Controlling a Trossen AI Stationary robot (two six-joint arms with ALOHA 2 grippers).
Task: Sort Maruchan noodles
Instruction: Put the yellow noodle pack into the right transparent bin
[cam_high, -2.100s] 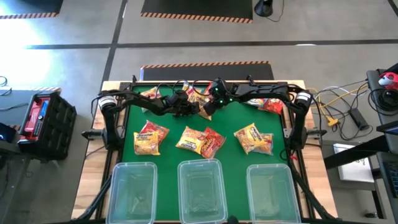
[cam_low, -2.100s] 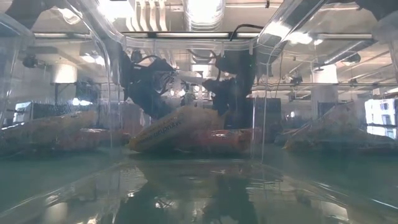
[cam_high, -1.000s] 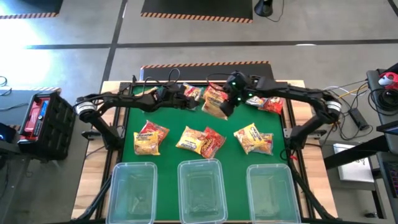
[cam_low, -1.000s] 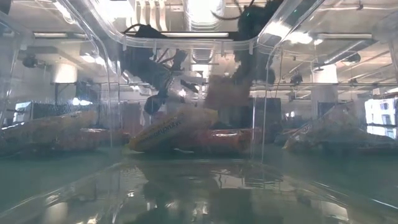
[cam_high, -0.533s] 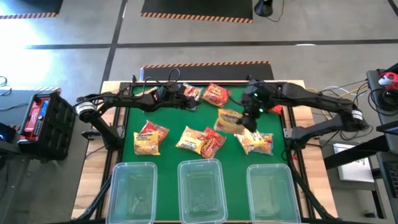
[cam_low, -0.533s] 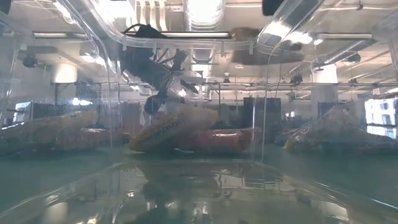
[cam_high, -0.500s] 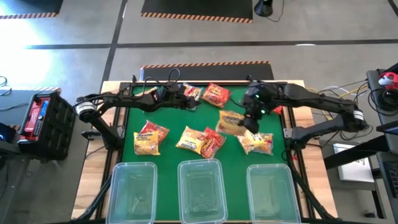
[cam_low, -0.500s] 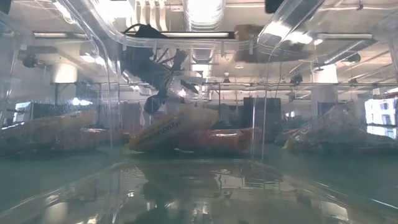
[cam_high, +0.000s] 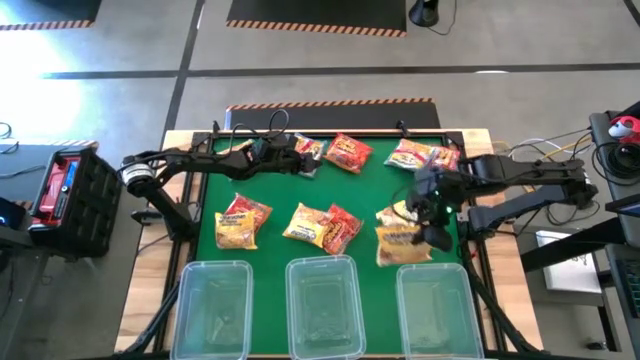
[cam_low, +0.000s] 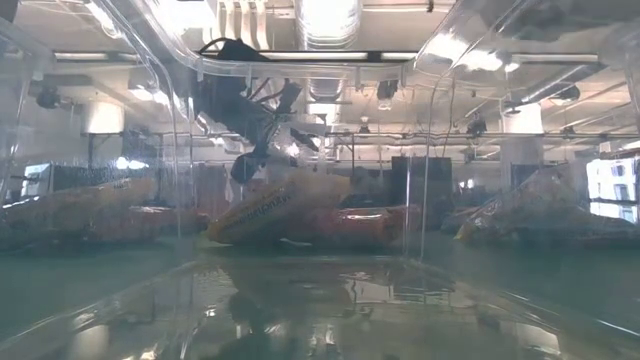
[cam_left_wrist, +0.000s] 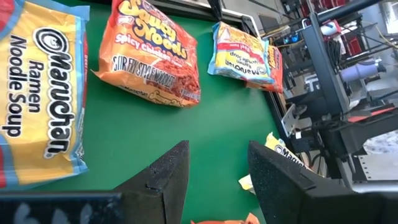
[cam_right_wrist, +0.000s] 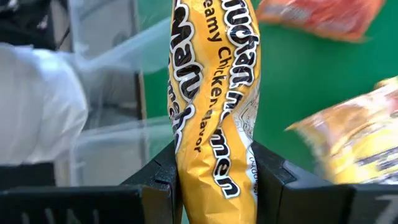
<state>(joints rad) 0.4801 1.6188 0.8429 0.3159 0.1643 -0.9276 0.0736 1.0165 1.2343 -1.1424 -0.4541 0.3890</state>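
Several Maruchan noodle packets lie flat on the green mat: a yellow-red one (cam_high: 244, 221), a yellow one (cam_high: 304, 224) overlapping a red one (cam_high: 341, 228), an orange one (cam_high: 348, 152) and a pair (cam_high: 422, 156) at the far right. My right gripper (cam_high: 422, 236) is shut on a yellow Creamy Chicken packet (cam_high: 399, 244), just beyond the right bin (cam_high: 437, 305). My left gripper (cam_high: 303, 163) hovers open at the far left-centre, over bare mat (cam_left_wrist: 217, 168), touching nothing. Beside it are a yellow packet (cam_left_wrist: 37, 106) and the orange packet (cam_left_wrist: 149, 53). My right gripper pinches the yellow packet between its two fingers (cam_right_wrist: 155, 180), gripping across its flat faces near one end (cam_right_wrist: 214, 168). The packet shows edge-on and reaches forward past the fingertips. It is lifted clear of the mat, above another yellow packet (cam_high: 396, 212) at the right.
Three clear rectangular bins stand in a row along the near edge: left (cam_high: 213, 305), middle (cam_high: 322, 305) and right. The low view looks through a bin wall (cam_low: 420, 150). Cables and a rack lie off the table's right side (cam_high: 560, 180).
My right gripper has carried the yellow packet from the far middle of the table toward the near right, ending just beyond the right bin. The packet stays shut in the fingers and clear of the mat. The left arm has risen.
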